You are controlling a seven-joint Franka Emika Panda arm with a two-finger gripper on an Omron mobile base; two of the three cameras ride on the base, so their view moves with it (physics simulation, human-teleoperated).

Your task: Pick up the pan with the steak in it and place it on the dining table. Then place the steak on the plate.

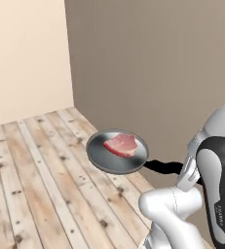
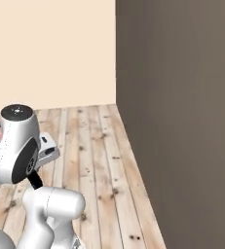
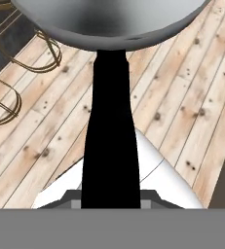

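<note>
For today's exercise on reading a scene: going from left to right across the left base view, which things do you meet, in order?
Cream wall → round grey metal frying pan carrying the pinkish-red raw steak → the pan's wavy black handle → white robot arm with dark joints.

White glossy arm (image 1: 172, 206), dark joint panels, rounded segments.

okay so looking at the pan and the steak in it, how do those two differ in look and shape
The pan is round, smooth grey metal with a wavy black handle; the steak is an irregular pinkish-red slab with a paler edge. The pan is the wider of the two, and the steak covers only part of its floor, toward the far side. The pan is held by its handle in the shut gripper; the steak merely lies in it. Both are carried above the wooden floor.
</note>
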